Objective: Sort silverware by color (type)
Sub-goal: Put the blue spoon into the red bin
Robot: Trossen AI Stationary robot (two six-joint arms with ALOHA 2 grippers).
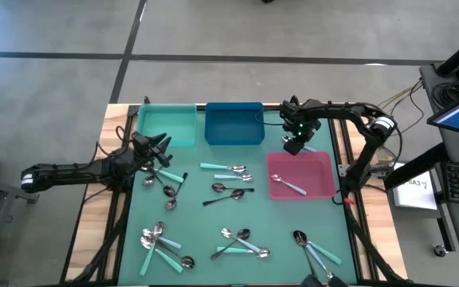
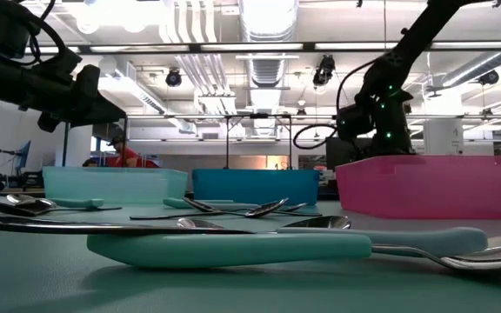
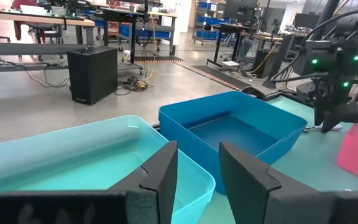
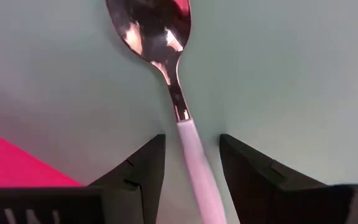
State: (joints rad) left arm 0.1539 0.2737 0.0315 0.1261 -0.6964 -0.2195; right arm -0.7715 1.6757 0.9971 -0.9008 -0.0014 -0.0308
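My right gripper point(image 1: 296, 146) hangs at the far edge of the pink bin point(image 1: 323, 189), just beside the blue bin point(image 1: 233, 125). Its jaws stand apart, one on either side of the pale handle of a spoon point(image 4: 169, 78) that lies on the green surface point(image 1: 205, 219); neither jaw presses the handle, so I have hold of nothing. My left gripper point(image 1: 159, 150) waits above the surface just in front of the turquoise bin point(image 1: 166, 124), jaws partly open and empty, facing the bins. One pale-handled spoon point(image 1: 288, 185) lies inside the pink bin. The other spoons point(image 1: 231, 190) are scattered over the surface in loose clusters: some near my left gripper, some in the middle, more along the near edge.
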